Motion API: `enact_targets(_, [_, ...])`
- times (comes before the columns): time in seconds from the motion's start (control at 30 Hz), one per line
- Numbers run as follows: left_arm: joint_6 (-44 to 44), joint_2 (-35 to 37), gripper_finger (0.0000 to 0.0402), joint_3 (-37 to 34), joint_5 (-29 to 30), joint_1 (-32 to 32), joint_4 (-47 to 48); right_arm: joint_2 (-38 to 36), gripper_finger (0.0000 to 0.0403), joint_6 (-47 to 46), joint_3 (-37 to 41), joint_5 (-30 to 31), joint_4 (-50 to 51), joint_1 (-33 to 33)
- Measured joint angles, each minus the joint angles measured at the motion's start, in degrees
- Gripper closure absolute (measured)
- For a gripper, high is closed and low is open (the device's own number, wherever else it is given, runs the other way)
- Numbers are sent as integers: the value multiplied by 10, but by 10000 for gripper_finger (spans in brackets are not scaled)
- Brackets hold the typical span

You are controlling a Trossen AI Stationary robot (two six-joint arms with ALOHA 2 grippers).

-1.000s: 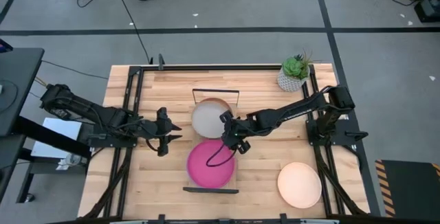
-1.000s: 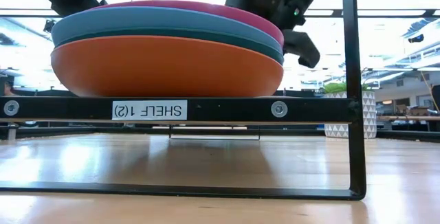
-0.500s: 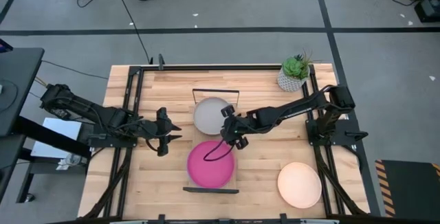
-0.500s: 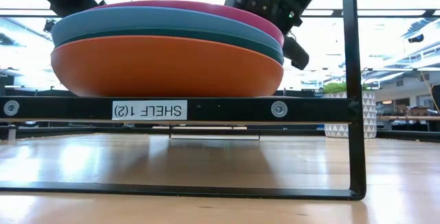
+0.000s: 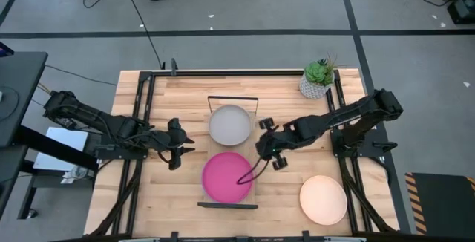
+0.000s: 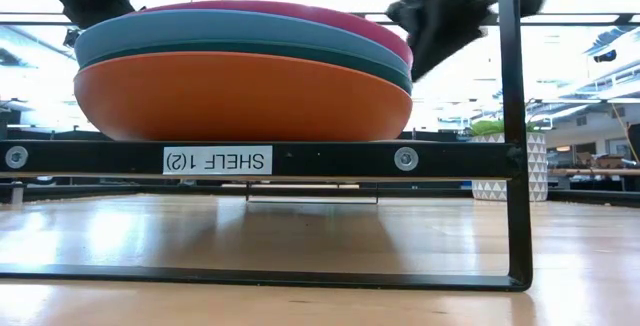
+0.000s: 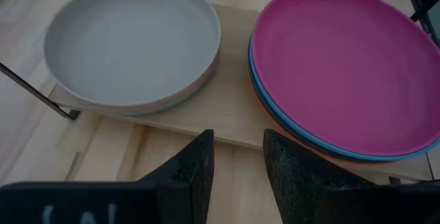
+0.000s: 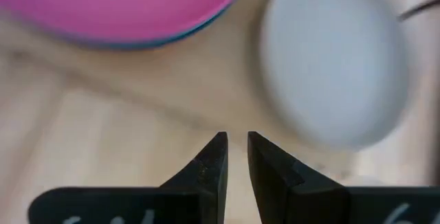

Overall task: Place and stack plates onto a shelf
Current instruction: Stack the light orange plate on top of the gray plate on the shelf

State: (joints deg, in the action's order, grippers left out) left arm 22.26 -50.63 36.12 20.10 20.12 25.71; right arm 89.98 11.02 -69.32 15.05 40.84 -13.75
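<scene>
The shelf [image 5: 210, 150] runs from far to near at mid-table. On its near half a stack rests: orange plate [image 6: 240, 96] at the bottom, dark teal and blue rims above it, magenta plate [image 5: 228, 177] on top. On its far half the greyish white plate [image 5: 229, 125] lies on other plates; only a tan and a light blue rim [image 7: 180, 100] show. The peach-cream plate [image 5: 323, 200] lies flat on the table, near right. My right gripper [image 5: 261, 151] hovers just right of the shelf, empty, fingers a narrow gap apart [image 8: 237, 148]. My left gripper [image 5: 187, 144] waits left of the shelf, open [image 7: 237, 152].
A small potted plant [image 5: 319, 79] stands at the far right corner. Black wire frames close the shelf's far end [image 5: 232, 97] and near end [image 5: 226, 205]. Black rails run along the table's left and right sides. Bare tabletop lies between shelf and peach-cream plate.
My right gripper has drawn back from the near right rim of the greyish white plate and swung toward the table's right, off the shelf. A tan rim that showed at that plate's far side a second ago is now covered; the plate lies centred on its stack.
</scene>
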Motion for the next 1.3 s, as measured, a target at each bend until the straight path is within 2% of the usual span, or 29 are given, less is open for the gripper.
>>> enact_targets(0.13, [-5, 0, 269, 0, 1, 0, -1, -2, 337, -114, 0, -62, 81, -23])
enact_targets(0.33, [-5, 0, 269, 0, 1, 0, -1, 27, 323, -229, 0, -59, 133, -85])
enact_targets(0.5, [-4, 0, 269, 0, -7, 0, 0, 32, 301, -315, 0, -60, 133, -133])
enact_targets(0.7, [-37, 0, 269, 0, -8, 0, 1, 34, 255, -461, 0, -63, 129, -188])
enact_targets(0.83, [-65, 0, 269, 0, -5, 0, 1, 45, 230, -570, 0, -91, 122, -219])
enact_targets(1.0, [-68, 0, 269, 0, -4, 0, 1, 89, 226, -686, 0, -124, 111, -261])
enact_targets(1.13, [-71, 0, 269, 0, -4, 0, -1, 121, 226, -786, 0, -175, 111, -283])
enact_targets(1.3, [-71, 0, 269, 0, -4, 0, -1, 145, 226, -872, 0, -217, 102, -299])
